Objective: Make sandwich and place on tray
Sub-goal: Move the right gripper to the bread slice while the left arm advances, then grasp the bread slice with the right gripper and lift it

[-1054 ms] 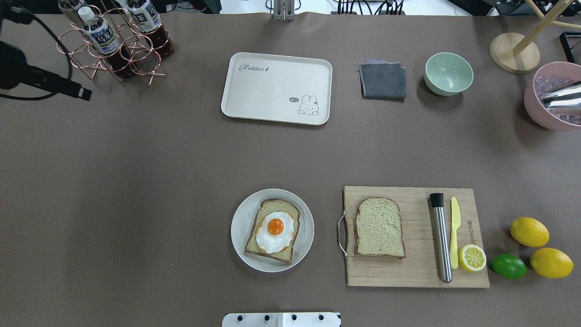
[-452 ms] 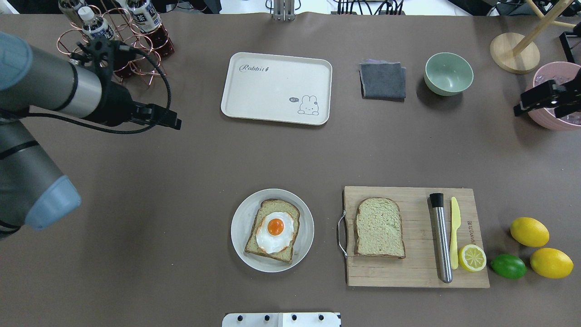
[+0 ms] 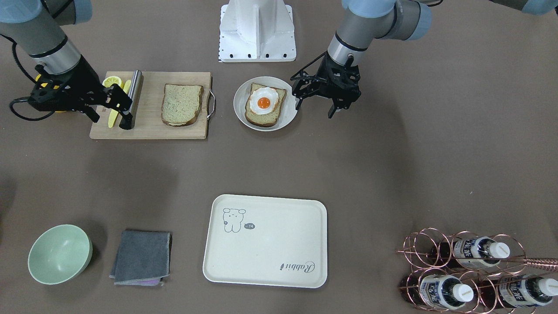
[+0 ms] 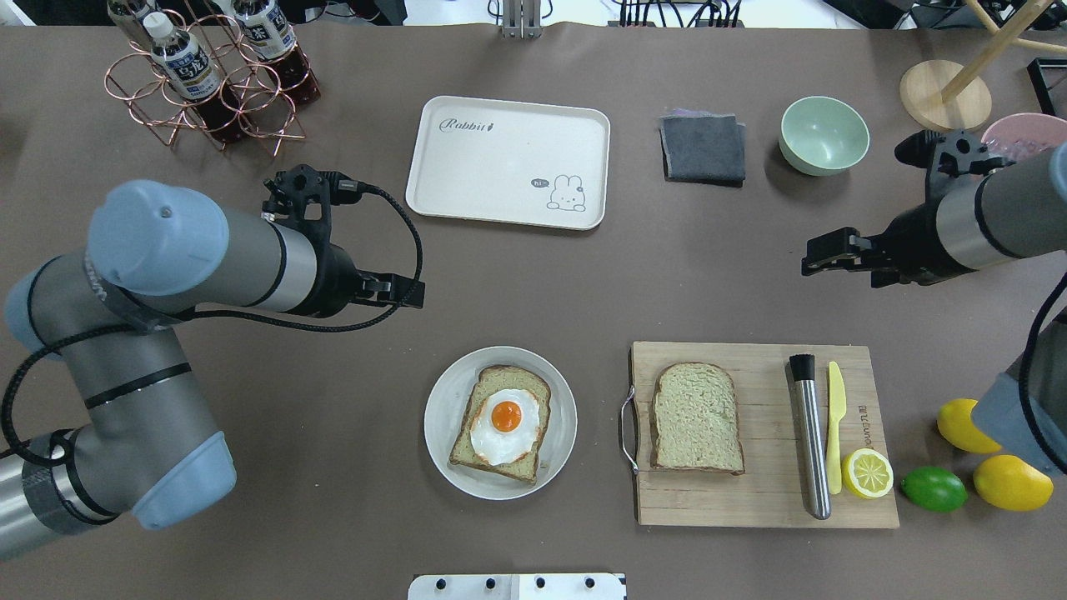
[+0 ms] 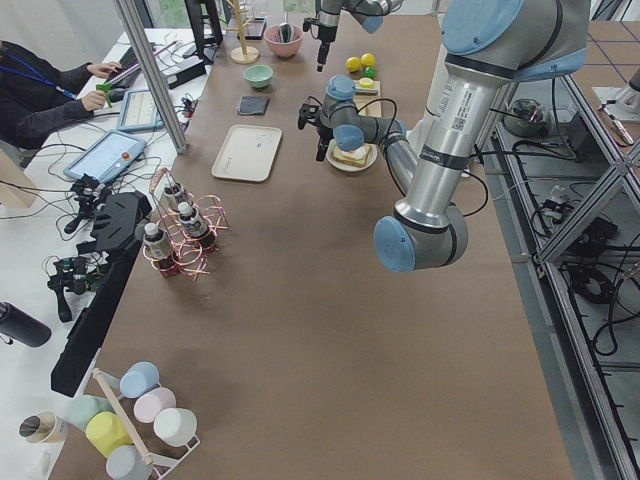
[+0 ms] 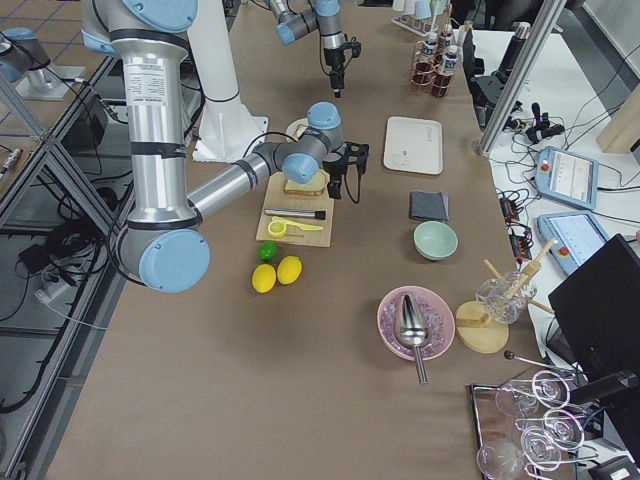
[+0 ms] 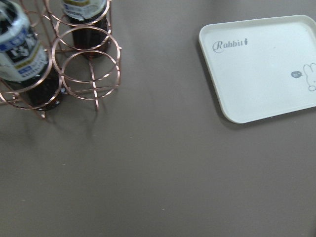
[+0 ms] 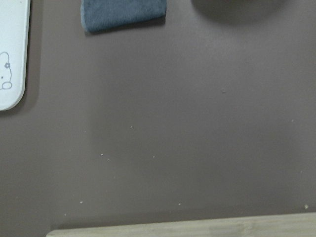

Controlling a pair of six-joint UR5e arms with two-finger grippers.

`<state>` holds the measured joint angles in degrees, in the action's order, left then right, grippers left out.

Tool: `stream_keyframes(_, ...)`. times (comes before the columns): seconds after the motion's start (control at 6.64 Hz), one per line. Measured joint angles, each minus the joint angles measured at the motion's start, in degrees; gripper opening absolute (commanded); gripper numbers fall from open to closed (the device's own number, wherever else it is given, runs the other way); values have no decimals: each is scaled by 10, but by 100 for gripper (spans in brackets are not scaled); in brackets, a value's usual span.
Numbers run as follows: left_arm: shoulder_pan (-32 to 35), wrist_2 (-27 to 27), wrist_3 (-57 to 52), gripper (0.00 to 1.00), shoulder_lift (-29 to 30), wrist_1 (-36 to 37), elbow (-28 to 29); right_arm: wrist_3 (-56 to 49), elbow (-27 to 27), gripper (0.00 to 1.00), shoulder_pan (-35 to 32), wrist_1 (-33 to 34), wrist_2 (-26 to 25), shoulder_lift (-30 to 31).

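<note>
A robotics lab: aluminium frame post (image 5: 149,70), seated operator (image 5: 40,78), control tablets (image 5: 105,155).

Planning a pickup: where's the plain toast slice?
Overhead view: the plain toast slice lies on the cutting board's left part, right of the plate.

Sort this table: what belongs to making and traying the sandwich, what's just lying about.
Job: egg-topped toast, plain toast, tray.
Lying about: bottle rack, grey cloth, green bowl, muddler, yellow knife, lemons, lime.
</note>
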<state>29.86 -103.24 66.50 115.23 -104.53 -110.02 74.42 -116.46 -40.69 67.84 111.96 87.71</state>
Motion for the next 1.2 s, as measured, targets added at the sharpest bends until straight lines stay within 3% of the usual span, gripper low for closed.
stream_keyframes(0.15,-8,10,5,98,5,11,0,35,0,88,45,-3,-36,0)
stream_keyframes(0.3,-10,16,6,98,7,15,1,65,1,66,88,-4,-74,-1)
stream_keyframes(0.6,-11,19,7,97,8,16,1,110,9,64,156,-22,-136,1)
stream_keyframes(1.2,-11,21,7,98,9,16,-1,120,24,50,195,-68,-166,19)
